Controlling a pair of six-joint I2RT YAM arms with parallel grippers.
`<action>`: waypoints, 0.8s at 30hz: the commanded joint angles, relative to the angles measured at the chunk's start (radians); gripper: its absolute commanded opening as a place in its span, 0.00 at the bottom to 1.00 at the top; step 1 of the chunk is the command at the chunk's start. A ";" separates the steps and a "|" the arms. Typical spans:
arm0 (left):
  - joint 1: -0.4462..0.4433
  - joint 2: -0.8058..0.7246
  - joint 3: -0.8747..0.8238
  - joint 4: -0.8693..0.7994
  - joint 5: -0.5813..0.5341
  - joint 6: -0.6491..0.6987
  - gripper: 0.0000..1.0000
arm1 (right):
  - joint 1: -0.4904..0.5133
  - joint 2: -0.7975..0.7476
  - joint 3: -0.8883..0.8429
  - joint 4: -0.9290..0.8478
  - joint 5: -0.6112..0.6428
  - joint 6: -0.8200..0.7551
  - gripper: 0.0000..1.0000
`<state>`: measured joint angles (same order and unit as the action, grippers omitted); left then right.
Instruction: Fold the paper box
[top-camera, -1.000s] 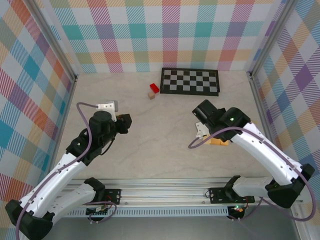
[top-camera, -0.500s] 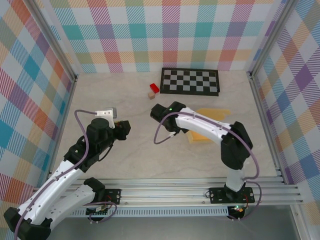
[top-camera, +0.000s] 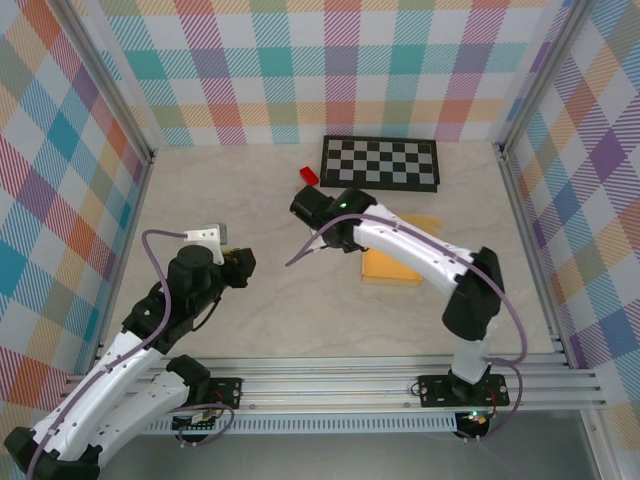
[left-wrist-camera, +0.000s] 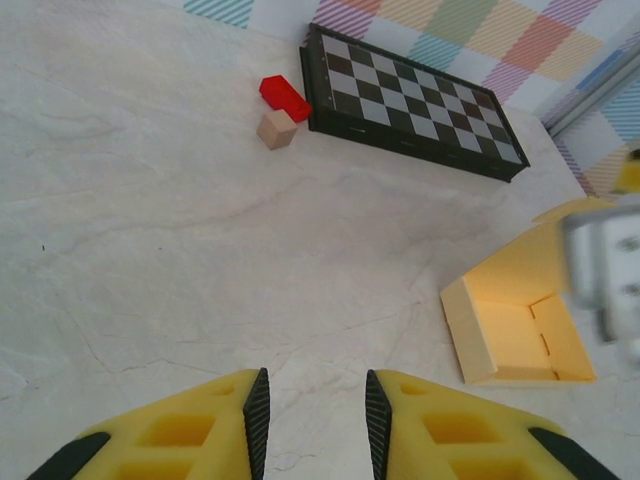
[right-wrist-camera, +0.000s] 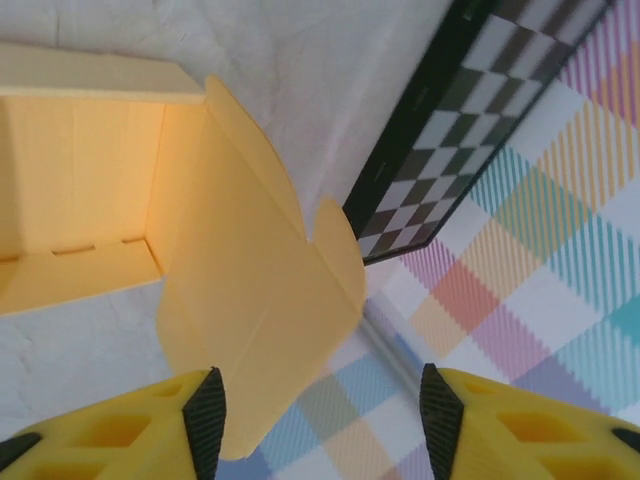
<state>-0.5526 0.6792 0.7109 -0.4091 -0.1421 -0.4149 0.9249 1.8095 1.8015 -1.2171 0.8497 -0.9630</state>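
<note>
The paper box (top-camera: 393, 268) is a yellow-orange card tray lying right of the table's middle, partly under my right arm. In the left wrist view the paper box (left-wrist-camera: 520, 320) stands open with raised walls. Its curved lid flap (right-wrist-camera: 240, 290) rises close in front of my right gripper (right-wrist-camera: 320, 385), whose jaws stand wide apart; the flap's edge runs past the left fingertip (right-wrist-camera: 205, 400), and nothing is gripped. In the top view the right gripper (top-camera: 303, 205) reaches left past the box. My left gripper (left-wrist-camera: 315, 378) is open over bare table, left of the box; from above the left gripper (top-camera: 243, 262) sits centre-left.
A black-and-white checkerboard mat (top-camera: 380, 162) lies at the back. A red block (left-wrist-camera: 285, 97) and a tan block (left-wrist-camera: 277, 129) sit by its left end. Plaid walls and metal posts close in the table. Bare marble surface lies in front of the left gripper.
My right arm swung from the right side leftward across the box and its jaws opened from shut. The box now lies uncovered on the table. The left arm drew back slightly.
</note>
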 joint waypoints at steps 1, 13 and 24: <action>0.016 0.053 -0.010 0.086 0.077 -0.021 0.37 | -0.024 -0.165 -0.046 0.004 -0.090 0.217 0.64; -0.056 0.688 0.203 0.537 0.419 0.223 0.53 | -0.574 -0.660 -0.492 0.410 -0.553 0.837 0.70; -0.125 1.085 0.558 0.435 0.554 0.602 0.59 | -0.736 -0.633 -0.629 0.532 -0.719 0.982 0.72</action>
<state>-0.6674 1.7294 1.1923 0.0780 0.3557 0.0502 0.2092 1.1549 1.1889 -0.7547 0.2184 -0.0414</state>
